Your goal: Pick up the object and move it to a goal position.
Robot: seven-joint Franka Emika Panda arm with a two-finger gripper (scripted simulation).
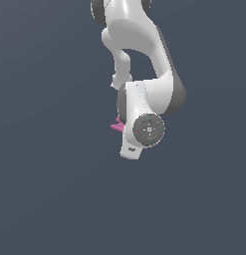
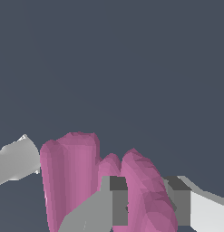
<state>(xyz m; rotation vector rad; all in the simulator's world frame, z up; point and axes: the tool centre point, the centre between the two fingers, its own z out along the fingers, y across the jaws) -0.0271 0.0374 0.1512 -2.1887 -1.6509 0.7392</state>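
In the wrist view the gripper (image 2: 147, 204) has its two dark finger pads (image 2: 119, 199) closed against a lobe of the magenta-pink object (image 2: 77, 176), so it holds this piece between the jaws. In the exterior view the white arm (image 1: 144, 99) hides most of the object (image 1: 117, 125); only small pink tips show at the exterior view's left of the wrist.

We saw the object (image 2: 145, 195) sitting between the fingers (image 2: 114, 201) of the gripper (image 2: 147, 204), its other lobes spreading beside and beyond one finger.
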